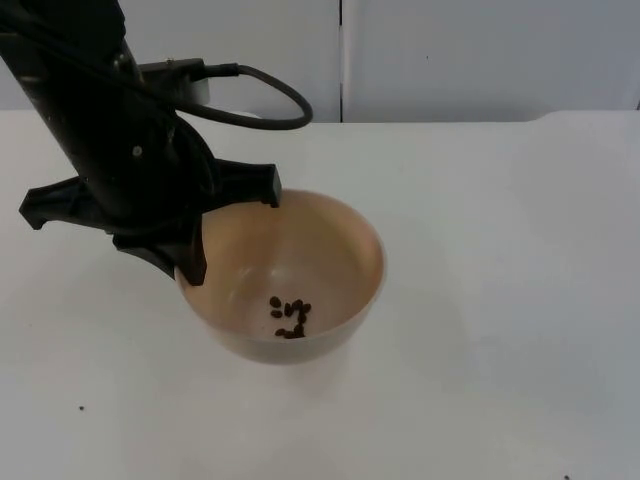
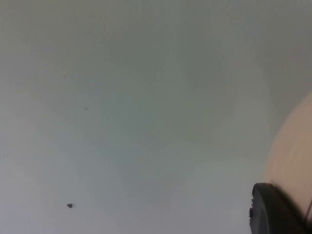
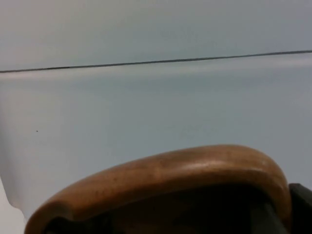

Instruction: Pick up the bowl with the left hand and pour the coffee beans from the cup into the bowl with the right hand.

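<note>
The pale bowl (image 1: 300, 270) is held up over the table, left of its middle, with several dark coffee beans (image 1: 289, 317) lying in its bottom. My left gripper (image 1: 190, 262) is shut on the bowl's left rim, one finger inside and one outside. In the left wrist view the bowl's wall (image 2: 292, 151) is beside a black fingertip (image 2: 273, 209). The brown wooden cup (image 3: 185, 170) is close in front of the right wrist camera, rim toward it. My right gripper (image 3: 175, 222) is shut on the cup, with a fingertip (image 3: 300, 207) against its side. I cannot see inside the cup.
Single dark specks lie on the white table at the front left (image 1: 81, 407) and front right (image 1: 565, 478). The grey partition wall (image 1: 450, 50) closes the back. Open table stretches right of the bowl.
</note>
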Robot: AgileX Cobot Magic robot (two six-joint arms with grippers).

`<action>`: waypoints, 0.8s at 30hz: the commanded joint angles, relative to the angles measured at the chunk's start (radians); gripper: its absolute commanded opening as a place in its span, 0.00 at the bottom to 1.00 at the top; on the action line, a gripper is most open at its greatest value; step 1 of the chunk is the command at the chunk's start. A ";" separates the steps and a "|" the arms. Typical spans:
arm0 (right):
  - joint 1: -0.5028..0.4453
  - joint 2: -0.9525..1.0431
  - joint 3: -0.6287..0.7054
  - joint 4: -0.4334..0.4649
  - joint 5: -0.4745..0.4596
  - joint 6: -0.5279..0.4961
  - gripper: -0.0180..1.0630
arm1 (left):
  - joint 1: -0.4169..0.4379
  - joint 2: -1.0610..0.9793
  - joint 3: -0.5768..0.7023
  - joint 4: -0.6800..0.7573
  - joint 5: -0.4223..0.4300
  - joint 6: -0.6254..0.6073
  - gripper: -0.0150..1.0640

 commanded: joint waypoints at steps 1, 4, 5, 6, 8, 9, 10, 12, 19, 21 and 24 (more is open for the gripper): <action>0.006 -0.003 0.000 -0.019 0.003 -0.016 0.02 | -0.002 -0.005 -0.005 -0.015 -0.001 -0.008 0.01; 0.008 -0.003 0.000 -0.019 0.003 -0.032 0.02 | -0.002 -0.005 -0.005 -0.015 -0.001 -0.008 0.01; 0.008 -0.003 0.000 -0.019 0.003 -0.032 0.02 | -0.002 -0.005 -0.005 -0.015 -0.001 -0.008 0.01; 0.008 -0.003 0.000 -0.019 0.003 -0.032 0.02 | -0.002 -0.005 -0.005 -0.015 -0.001 -0.008 0.01; 0.008 -0.003 0.000 -0.018 0.003 -0.038 0.02 | -0.002 -0.005 -0.005 -0.018 -0.001 -0.008 0.01; 0.008 -0.003 0.000 -0.018 0.003 -0.038 0.02 | -0.002 -0.005 -0.005 -0.018 -0.001 -0.008 0.01; 0.008 -0.003 0.000 -0.018 0.003 -0.038 0.02 | -0.002 -0.005 -0.005 -0.018 -0.001 -0.008 0.01; 0.008 -0.003 0.000 -0.018 0.003 -0.038 0.02 | -0.002 -0.005 -0.005 -0.018 -0.001 -0.008 0.01; 0.008 -0.003 0.000 -0.016 0.003 -0.038 0.02 | -0.002 -0.005 -0.005 -0.021 -0.001 -0.008 0.01; 0.008 -0.003 0.000 -0.013 0.003 -0.038 0.02 | -0.002 -0.005 -0.005 -0.021 -0.001 -0.008 0.01; 0.008 -0.003 0.000 -0.011 0.003 -0.034 0.02 | -0.002 -0.005 -0.005 -0.021 -0.001 -0.008 0.01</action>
